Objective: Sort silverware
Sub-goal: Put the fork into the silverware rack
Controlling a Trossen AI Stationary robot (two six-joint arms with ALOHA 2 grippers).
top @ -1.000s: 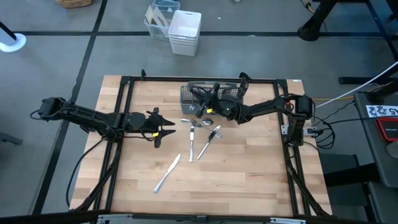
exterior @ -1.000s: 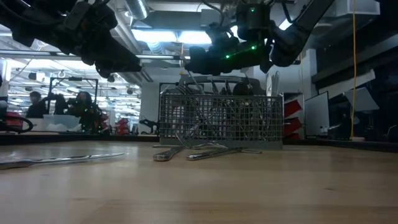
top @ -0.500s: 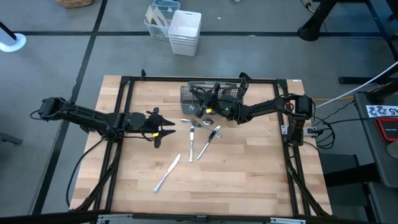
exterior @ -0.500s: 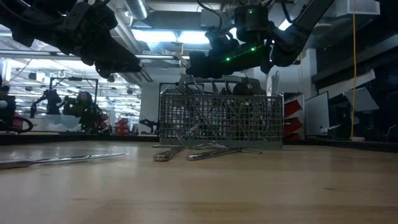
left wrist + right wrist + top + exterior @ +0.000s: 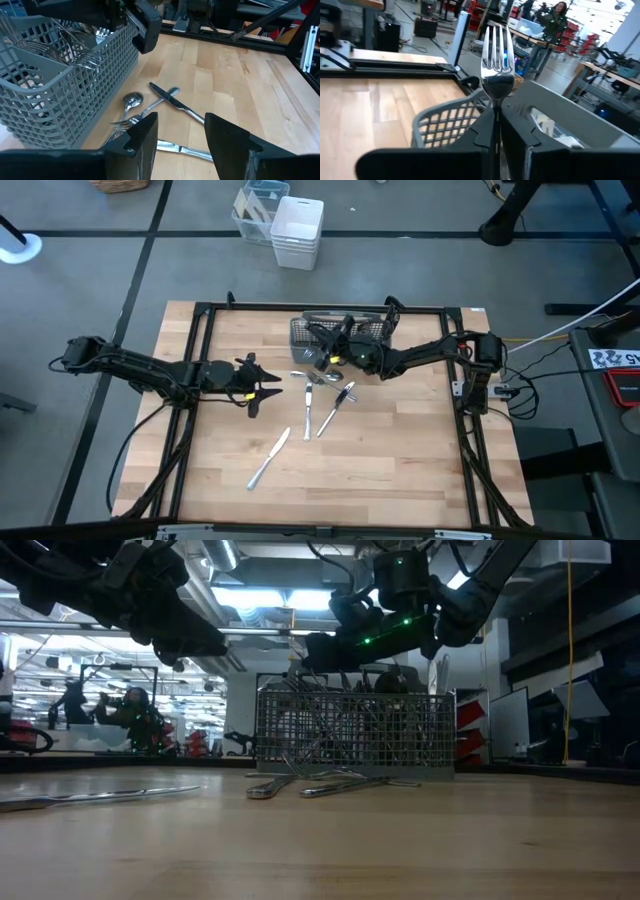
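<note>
Silverware [image 5: 322, 402] lies loose beside the mesh caddy [image 5: 303, 332] under both arms.

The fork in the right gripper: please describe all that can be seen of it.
The fork is shiny silver-coloured metal with four tines and a narrow neck. It stands clamped by its handle in the right gripper, tines pointing away from the wrist. The handle is hidden. Behind it lies the grey mesh caddy.
</note>
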